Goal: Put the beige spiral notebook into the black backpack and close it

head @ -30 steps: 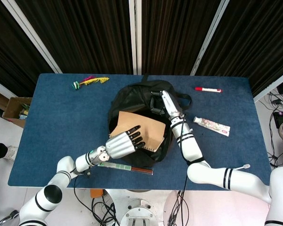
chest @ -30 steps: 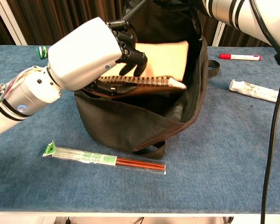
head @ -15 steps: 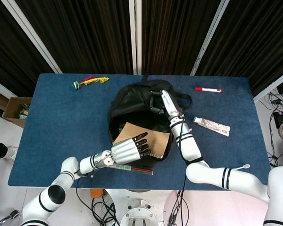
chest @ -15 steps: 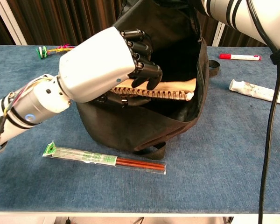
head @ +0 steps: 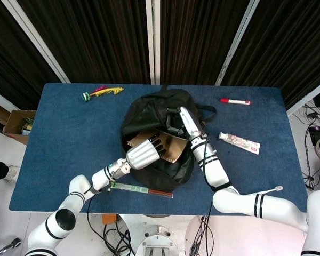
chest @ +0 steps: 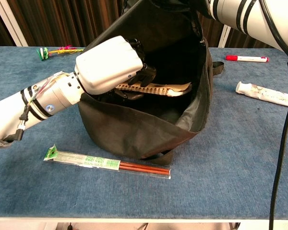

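Note:
The black backpack (head: 149,114) (chest: 139,129) stands open in the middle of the blue table. My left hand (head: 144,152) (chest: 114,66) grips the beige spiral notebook (head: 172,147) (chest: 156,89) at its spiral edge, inside the bag's mouth; the notebook lies nearly flat there, partly below the rim. My right hand (head: 182,122) holds the upper flap of the backpack and keeps the mouth wide. In the chest view only the right forearm shows at the top, and the hand itself is cut off.
A packet of chopsticks (head: 141,189) (chest: 108,164) lies in front of the bag. A red marker (head: 235,101) (chest: 246,58) and a tube (head: 239,143) (chest: 266,94) lie to the right. A green and yellow item (head: 102,92) sits at the back left.
My left hand has pushed the notebook forward and down into the backpack's mouth; less of its cover shows. The right hand stays on the flap.

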Robot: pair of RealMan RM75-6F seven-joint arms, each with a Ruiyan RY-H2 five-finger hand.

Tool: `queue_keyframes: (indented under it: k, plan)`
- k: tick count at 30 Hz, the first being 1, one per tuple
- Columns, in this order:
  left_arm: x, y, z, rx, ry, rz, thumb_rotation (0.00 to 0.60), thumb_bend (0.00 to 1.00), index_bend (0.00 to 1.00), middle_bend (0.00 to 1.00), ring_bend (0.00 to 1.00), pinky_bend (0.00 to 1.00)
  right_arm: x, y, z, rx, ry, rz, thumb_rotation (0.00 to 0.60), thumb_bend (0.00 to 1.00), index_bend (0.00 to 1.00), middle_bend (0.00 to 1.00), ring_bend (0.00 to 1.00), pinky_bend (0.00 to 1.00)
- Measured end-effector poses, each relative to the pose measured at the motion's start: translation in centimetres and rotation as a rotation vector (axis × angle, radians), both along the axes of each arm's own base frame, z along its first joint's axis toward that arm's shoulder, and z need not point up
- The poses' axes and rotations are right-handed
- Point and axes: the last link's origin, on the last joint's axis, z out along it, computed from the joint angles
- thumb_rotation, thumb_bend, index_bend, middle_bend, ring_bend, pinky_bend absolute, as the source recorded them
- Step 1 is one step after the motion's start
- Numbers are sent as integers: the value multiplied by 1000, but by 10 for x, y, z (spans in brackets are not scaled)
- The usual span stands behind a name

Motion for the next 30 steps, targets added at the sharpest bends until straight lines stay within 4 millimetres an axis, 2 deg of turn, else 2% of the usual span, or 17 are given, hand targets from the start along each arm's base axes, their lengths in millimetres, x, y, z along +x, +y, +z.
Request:
queue_keyframes:
  k: [4, 5, 6, 8, 11, 14, 20, 30]
  plan:
    - [-7, 8, -4, 23, 45, 65, 600, 371, 720, 690, 569, 369, 0, 1, 0, -6, 0, 2, 600, 628, 678, 567, 564, 256]
    - [-9, 9, -4, 26, 53, 80, 600, 339, 703, 682, 569, 370, 0, 1, -1, -9, 1, 2, 600, 628, 678, 567, 564, 256]
    - [-13, 10, -5, 27, 61, 100, 600, 303, 683, 673, 566, 370, 0, 1, -1, -12, 4, 1, 600, 628, 677, 567, 564, 256]
    - [-17, 10, -5, 30, 65, 124, 600, 137, 578, 625, 544, 371, -2, 0, -1, -20, 13, -3, 600, 628, 677, 567, 564, 256]
    - [-23, 8, -3, 24, 45, 153, 600, 5, 442, 538, 490, 370, -5, -3, -2, -34, 26, -12, 600, 628, 677, 567, 565, 256]
    - [-27, 4, 2, 13, -3, 169, 600, 0, 392, 487, 461, 372, -7, -6, -4, -40, 34, -24, 600, 628, 677, 566, 564, 256]
    - [-38, -7, 25, 21, -123, 165, 600, 0, 391, 483, 460, 377, -11, -10, -5, -48, 44, -42, 600, 628, 677, 566, 564, 255]
    - [-79, -31, 78, 38, -252, 208, 600, 0, 428, 525, 461, 380, -22, -11, -11, -34, 92, -53, 600, 628, 671, 550, 562, 244]
